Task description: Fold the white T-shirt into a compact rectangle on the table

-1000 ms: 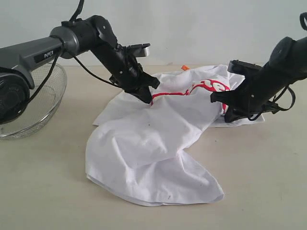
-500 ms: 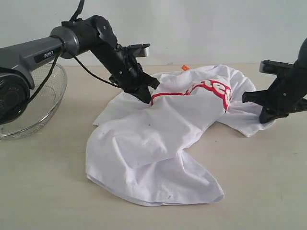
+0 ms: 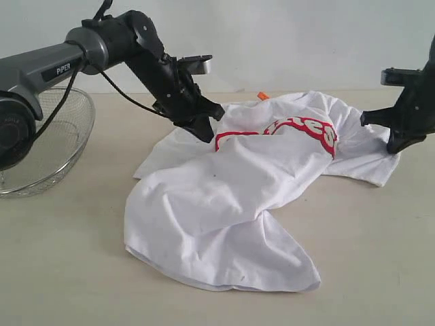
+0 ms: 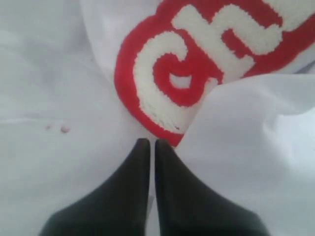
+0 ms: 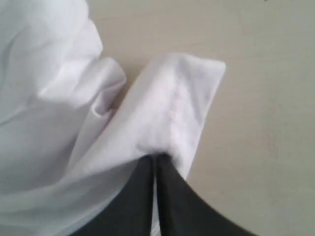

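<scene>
Though limp and rumpled, white T-shirt (image 3: 217, 197)

A plain, pale wall (image 3: 306, 41) with a faint bluish-white cast runs straight across the back, bare and unmarked. It meets the far edge of a wide, matte, pale beige bench (image 3: 61, 272) that fills the lower scene, with a few tiny dark specks. Light is soft and even, and shadows on the surface are faint and diffuse.
</scene>
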